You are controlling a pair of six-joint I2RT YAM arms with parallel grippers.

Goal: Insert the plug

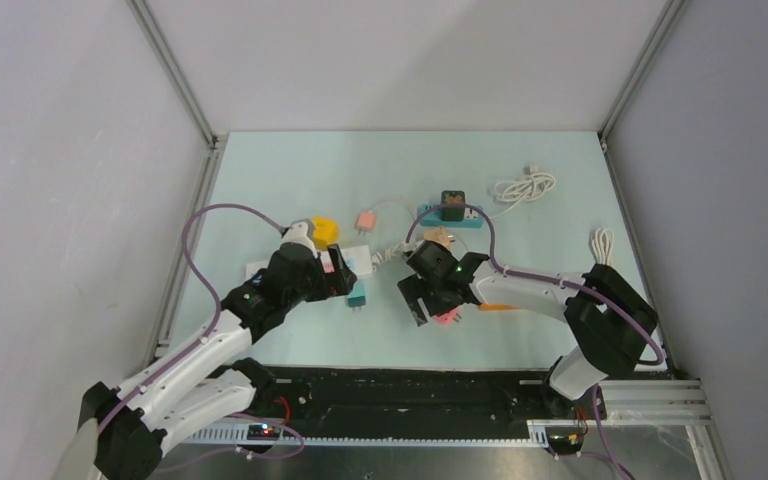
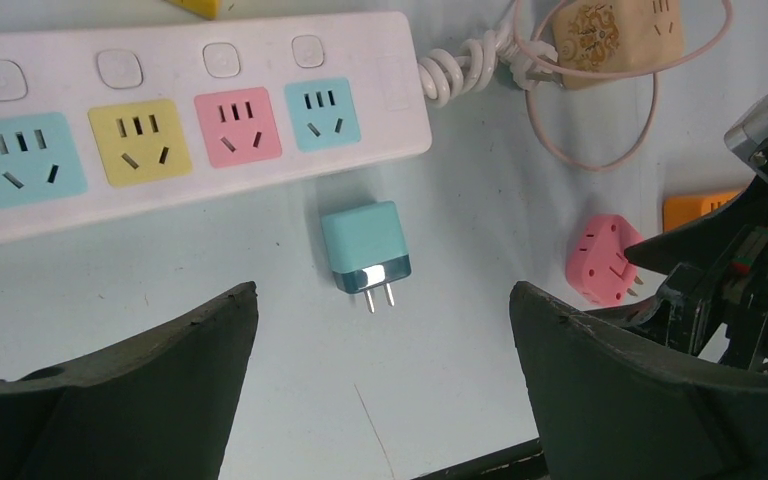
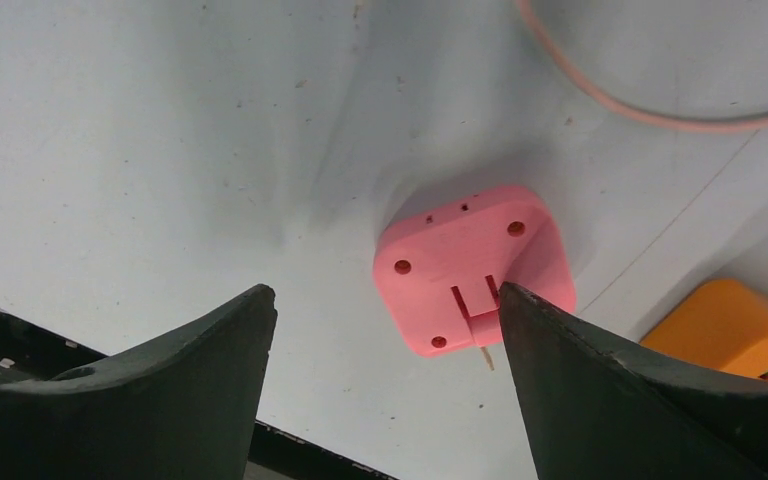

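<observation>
The left gripper [image 2: 382, 335] hangs wide open over the worktop [image 1: 290, 180], holding nothing. Between its dark fingers [image 2: 140, 390] a teal plug [image 2: 365, 245] lies flat, its two metal prongs pointing away from the white power strip [image 2: 190, 100], which lies just beyond it. The plug is near the strip's teal socket but not touching the strip. The strip's four coloured sockets are all unoccupied.

To the right, the right gripper [image 3: 380, 335] is also open, straddling a pink plug [image 3: 475, 265] that lies on the worktop. The plug sits off-centre, close against one fingertip [image 3: 530, 320]; whether they touch I cannot tell, and the other finger is clear of it. An orange power strip lies just beside the pink plug.

Farther back, a beige plug [image 2: 610, 30] lies inside a loop of thin pink cable [image 2: 650, 110], and a coiled white cable [image 1: 523, 187] rests at the far right.
</observation>
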